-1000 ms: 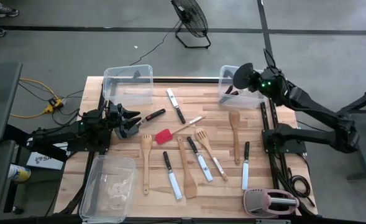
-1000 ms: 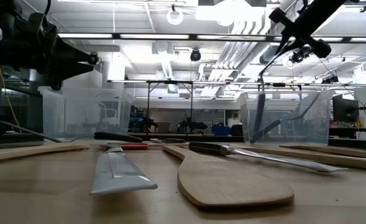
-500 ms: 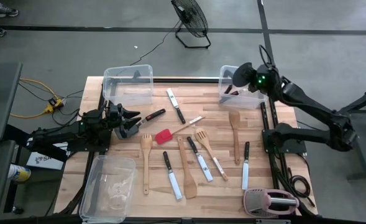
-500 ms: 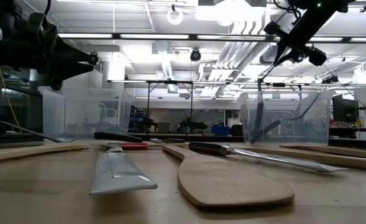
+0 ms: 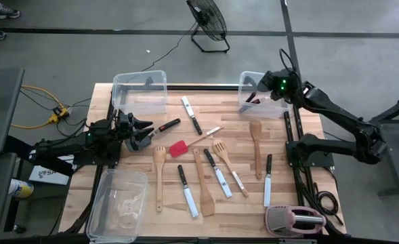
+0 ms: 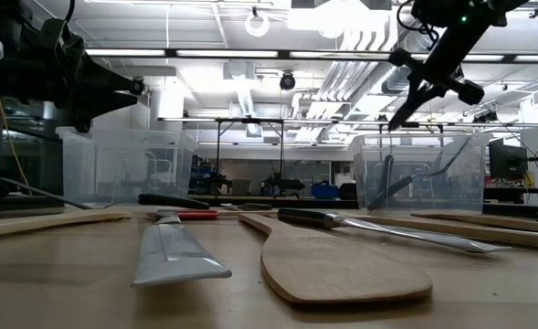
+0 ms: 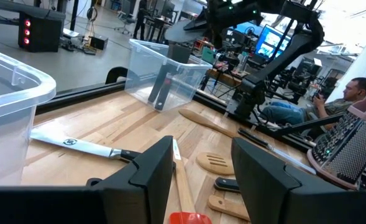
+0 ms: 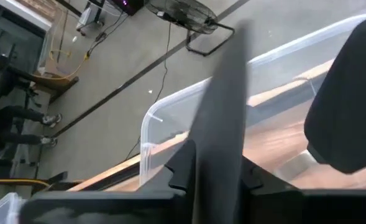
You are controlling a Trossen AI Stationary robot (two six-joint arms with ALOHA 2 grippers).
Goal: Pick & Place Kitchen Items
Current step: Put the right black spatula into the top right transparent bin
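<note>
Over at the right fingers [image 8: 223, 106]: parted a little, a dark utensil still between them, hanging tips-down above the clear plastic bin [image 5: 248, 73] at the far right corner of the wooden bench [image 5: 229, 112]. Directly beneath those tips, inside that bin, dark slim utensils [image 5: 253, 99] leaning against its wall, one with a touch of red.

Over at the left fingers [image 7: 151, 168]: partly open, gripping nothing, held low over the bench and pointing across it. Just ahead of the tips, apart from them, a black-handled utensil with a red band [image 5: 166, 126]. A little further ahead and to one side, a small red spatula [image 5: 179, 148] lying flat. Farther ahead of these fingers, a black-handled white-bladed knife [image 5: 191, 114]. Close beside the fingers, a light wooden spoon [image 5: 159, 176].

Well ahead of the left fingers, across the middle of the bench:
- a light wooden forked turner [image 5: 221, 150];
- a flat wooden spatula [image 5: 203, 183];
- three more black-handled white-bladed knives [image 5: 187, 192] [image 5: 218, 174] [image 5: 267, 180].

Nearer the right fingers, short of their bin, a second wooden spoon [image 5: 256, 146] flat on the wood.

Beside the left fingers, on the far side, a second clear plastic bin [image 5: 118, 81]; on the near side, a third clear bin [image 5: 97, 203]. At the near right corner, well away from both sets of fingers, a pink-and-grey box grater [image 5: 294, 220]. Beyond the bench, seen past the left fingers, a seated person [image 7: 350, 93].
</note>
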